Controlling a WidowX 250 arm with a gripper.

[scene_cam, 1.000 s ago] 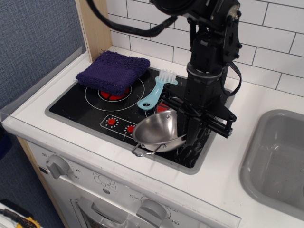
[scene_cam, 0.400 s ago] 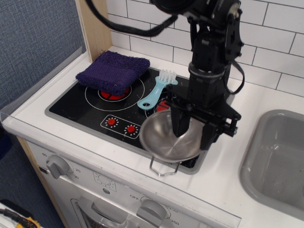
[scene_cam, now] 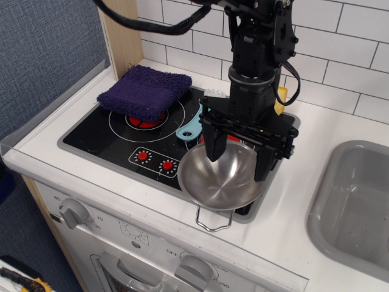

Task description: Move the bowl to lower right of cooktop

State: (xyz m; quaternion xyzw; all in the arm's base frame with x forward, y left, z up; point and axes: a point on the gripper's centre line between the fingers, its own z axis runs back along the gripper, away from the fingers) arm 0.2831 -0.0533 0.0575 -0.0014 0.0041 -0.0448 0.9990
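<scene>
Black robot arm hangs upright over the glossy black cooktop (scene_cam: pixel 103 137) — gripper (scene_cam: pixel 239 159) jaws spread wide, holding nothing, above the shiny round steel bowl (scene_cam: pixel 220 177).

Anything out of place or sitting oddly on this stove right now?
Yes. The bowl hangs over the cooktop's front right edge, one wire handle out on the white counter. A purple cloth lies on the left burner. A blue brush lies on the cooktop. The open gripper straddles the bowl's far rim.

White tile wall (scene_cam: pixel 358 42), blue panel (scene_cam: pixel 42 55)
</scene>
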